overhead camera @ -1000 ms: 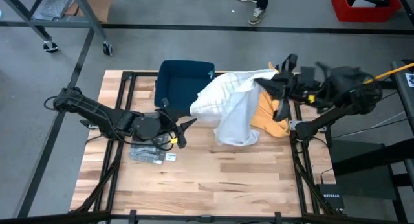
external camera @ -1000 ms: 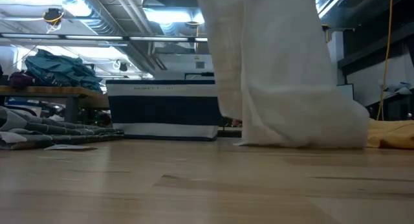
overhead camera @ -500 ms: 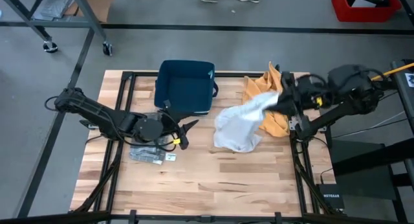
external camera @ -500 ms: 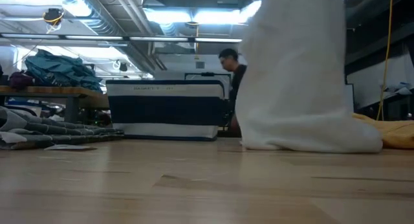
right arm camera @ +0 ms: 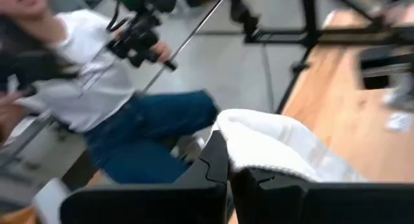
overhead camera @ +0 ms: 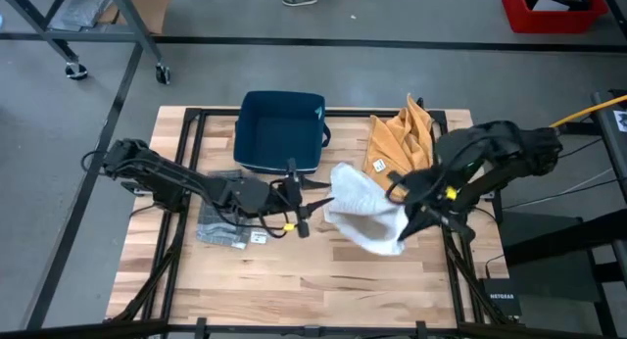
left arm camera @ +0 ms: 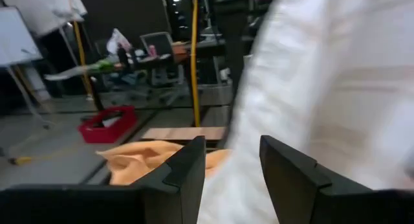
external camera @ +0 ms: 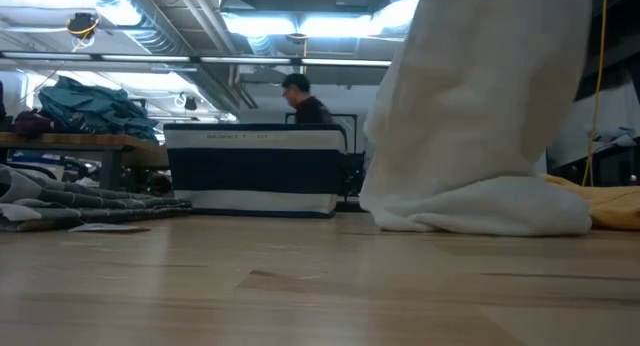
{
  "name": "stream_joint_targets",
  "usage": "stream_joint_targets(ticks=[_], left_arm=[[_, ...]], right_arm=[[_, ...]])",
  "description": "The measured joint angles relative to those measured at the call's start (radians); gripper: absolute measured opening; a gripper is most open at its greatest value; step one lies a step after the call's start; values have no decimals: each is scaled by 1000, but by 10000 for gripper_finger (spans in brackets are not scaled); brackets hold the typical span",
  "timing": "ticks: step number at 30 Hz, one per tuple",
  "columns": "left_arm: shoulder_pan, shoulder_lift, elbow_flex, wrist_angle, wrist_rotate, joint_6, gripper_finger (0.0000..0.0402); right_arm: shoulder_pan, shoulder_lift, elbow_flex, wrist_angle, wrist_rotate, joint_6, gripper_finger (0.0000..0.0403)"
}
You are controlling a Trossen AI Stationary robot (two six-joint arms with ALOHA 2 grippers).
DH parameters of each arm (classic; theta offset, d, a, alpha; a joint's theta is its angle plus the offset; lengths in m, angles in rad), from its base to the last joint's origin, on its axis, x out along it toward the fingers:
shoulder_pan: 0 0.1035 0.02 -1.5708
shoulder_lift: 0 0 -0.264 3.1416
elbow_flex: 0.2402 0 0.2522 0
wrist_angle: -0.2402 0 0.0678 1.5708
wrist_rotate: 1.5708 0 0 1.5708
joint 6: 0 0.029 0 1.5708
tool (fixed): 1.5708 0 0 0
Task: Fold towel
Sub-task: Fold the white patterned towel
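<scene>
Right gripper [overhead camera: 409, 210]: jaws clamped on bunched white cloth towel [overhead camera: 361, 204], frame centre
Left gripper [overhead camera: 312, 204]: jaws apart beside it
Risk: mis-grab bunching cloth

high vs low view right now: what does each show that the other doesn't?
Only the high view shows both arms: the right gripper shut on the white towel, lifting it, and the left gripper open, close beside the towel.

Only the low view shows the room behind: a person beyond the bin and a teal cloth heap on a bench.

Both show the white towel, the navy bin, the orange cloth, the grey checked cloth and the wooden table.
</scene>
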Motion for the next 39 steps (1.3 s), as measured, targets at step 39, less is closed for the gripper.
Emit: stream_joint_targets(ticks=[39], left_arm=[[214, 205, 2, 278, 1000, 133, 138]], right_arm=[[148, 231, -1, 71, 59, 340, 5]])
